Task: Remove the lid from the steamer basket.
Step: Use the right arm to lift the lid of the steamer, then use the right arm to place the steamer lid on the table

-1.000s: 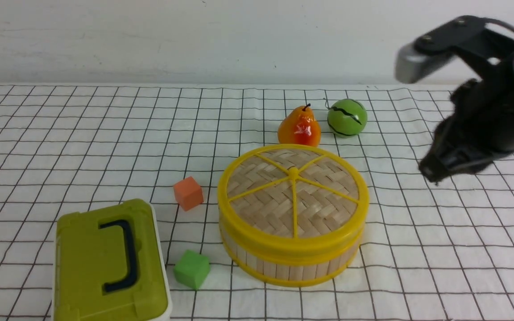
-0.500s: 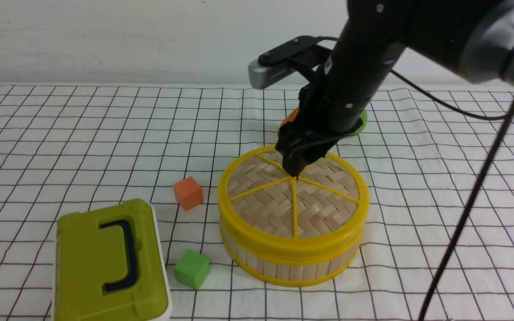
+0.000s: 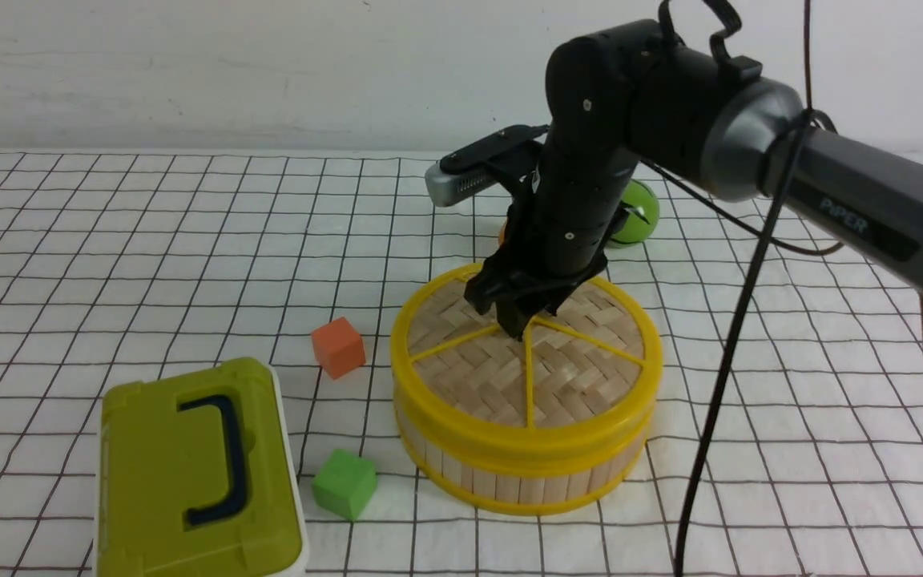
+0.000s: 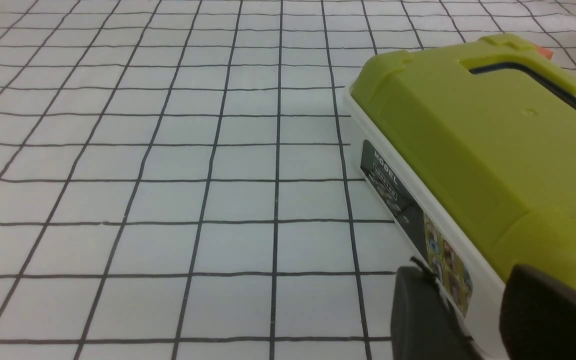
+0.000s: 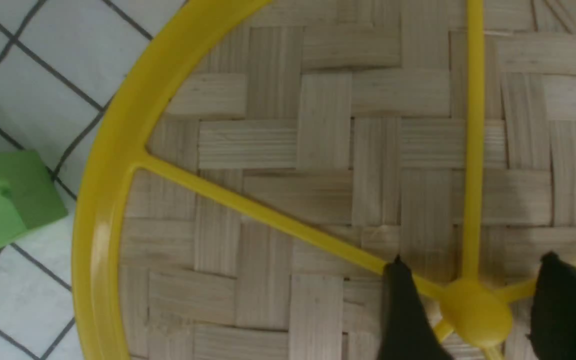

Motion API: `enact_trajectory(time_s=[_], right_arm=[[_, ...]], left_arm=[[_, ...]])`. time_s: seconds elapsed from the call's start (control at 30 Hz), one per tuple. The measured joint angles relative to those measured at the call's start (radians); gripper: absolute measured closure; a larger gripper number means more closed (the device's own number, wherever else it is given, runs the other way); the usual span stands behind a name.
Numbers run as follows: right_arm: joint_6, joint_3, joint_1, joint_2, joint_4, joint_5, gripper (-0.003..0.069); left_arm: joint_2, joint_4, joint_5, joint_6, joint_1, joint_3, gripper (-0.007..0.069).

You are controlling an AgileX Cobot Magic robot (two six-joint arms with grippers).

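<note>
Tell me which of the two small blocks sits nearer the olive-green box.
The green block, just beside the olive-green box; the orange block lies farther off.

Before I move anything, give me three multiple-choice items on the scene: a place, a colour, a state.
1. Where is the green cube?
A) Behind the orange cube
B) Between the olive box and the steamer basket
C) On the lid

2. What colour are the lid's rim and spokes?
A) Yellow
B) Blue
C) Red

3. How does the right gripper stand at the lid's knob?
A) Shut beside it
B) Clamped on it
C) Open, its fingers on either side

1: B, the green cube sits right of the olive box and left of the steamer basket.
2: A, the rim and spokes of the lid are plainly yellow.
3: C, the right wrist view shows the right gripper's fingers apart, with gaps beside the knob.
</note>
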Motion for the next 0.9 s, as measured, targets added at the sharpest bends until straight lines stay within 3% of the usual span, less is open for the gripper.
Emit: enact_trajectory(time_s=[0.13,0.17,0.23,0.6,0.8,0.9], right_arm=[[0.003,-0.003,0.0,0.001,0.002,0.002,0.0465],[0.003,-0.003,0.0,-0.001,0.003,0.005,0.0528],[0.006,-0.003,0.0,-0.005,0.003,0.008,0.0562],[-0.007,0.012,-0.038,-0.278,-0.03,0.063,0.0552],[-0.009,0.205,-0.179,-0.504,-0.037,0.063,0.0552],[0.004,0.414,-0.282,-0.634,-0.053,0.018,0.0552]], left_arm=[[0.0,0.0,0.0,0.0,0.0,0.0,0.0386],[0.0,0.0,0.0,0.0,0.0,0.0,0.0386],[0.0,0.0,0.0,0.0,0.0,0.0,0.0386],[0.0,0.0,0.0,0.0,0.0,0.0,0.0386],[0.0,0.0,0.0,0.0,0.0,0.0,0.0386],[0.0,0.0,0.0,0.0,0.0,0.0,0.0386]])
